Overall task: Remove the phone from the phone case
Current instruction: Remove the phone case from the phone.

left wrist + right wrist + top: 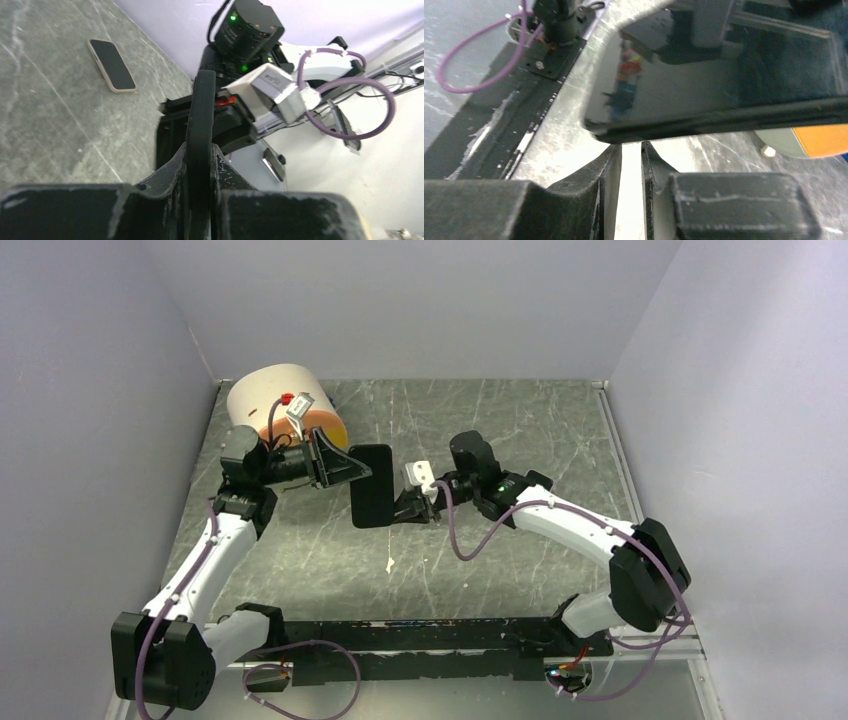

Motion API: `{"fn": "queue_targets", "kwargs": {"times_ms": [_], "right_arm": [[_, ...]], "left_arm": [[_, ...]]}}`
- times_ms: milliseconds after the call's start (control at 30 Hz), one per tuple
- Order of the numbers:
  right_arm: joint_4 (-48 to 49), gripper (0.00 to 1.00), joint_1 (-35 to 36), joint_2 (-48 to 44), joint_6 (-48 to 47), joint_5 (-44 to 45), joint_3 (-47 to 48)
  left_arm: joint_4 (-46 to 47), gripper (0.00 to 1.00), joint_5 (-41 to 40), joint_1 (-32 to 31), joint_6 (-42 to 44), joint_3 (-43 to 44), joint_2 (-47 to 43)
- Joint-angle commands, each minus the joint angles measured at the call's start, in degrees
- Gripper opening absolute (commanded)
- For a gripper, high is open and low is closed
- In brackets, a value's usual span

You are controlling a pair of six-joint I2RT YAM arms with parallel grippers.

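A black phone in a black case (372, 490) is held up off the table between the two arms. My left gripper (350, 468) is shut on its left edge; in the left wrist view the dark case edge (201, 110) runs up from between my jaws (200, 150). My right gripper (405, 508) is at the phone's lower right edge. In the right wrist view its jaws (630, 145) stand a narrow gap apart with nothing between them, and the glossy screen (724, 75) and case rim lie just past the tips.
A cream and orange cylinder (285, 405) stands at the back left, behind my left gripper. A second phone with a pale rim (111, 65) lies flat on the table in the left wrist view. A small white scrap (389, 563) lies mid-table. The black base rail (420, 650) runs along the near edge.
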Motion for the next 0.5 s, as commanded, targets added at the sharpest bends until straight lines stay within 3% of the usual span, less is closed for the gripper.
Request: {"fn": "queue_targets", "kwargs": {"times_ms": [0,233,333,400,467], "right_arm": [[-1.1,0.00,0.1,1.6,-5.1,5.3,2.4],[6.5,0.03,-0.1,0.5,3.3,4.7,-1.1],[11.6,0.15,-1.6,-1.2,9.2,4.4,-4.5],[18.2,0.35,-3.3,-3.0,14.8,3.1,-7.8],[24.3,0.47,-4.6,-5.0,20.3,2.3,-11.1]], "left_arm": [[2.7,0.03,1.1,-0.7,-5.2,1.8,-1.7],[2.8,0.02,0.6,-0.7,-4.2,1.2,-2.5],[-2.3,0.03,-1.4,-0.7,-0.2,2.0,-3.7],[-4.6,0.03,-2.7,-0.7,2.3,2.5,-4.4],[-6.4,0.03,-3.5,-0.7,3.7,2.8,-4.9]]}}
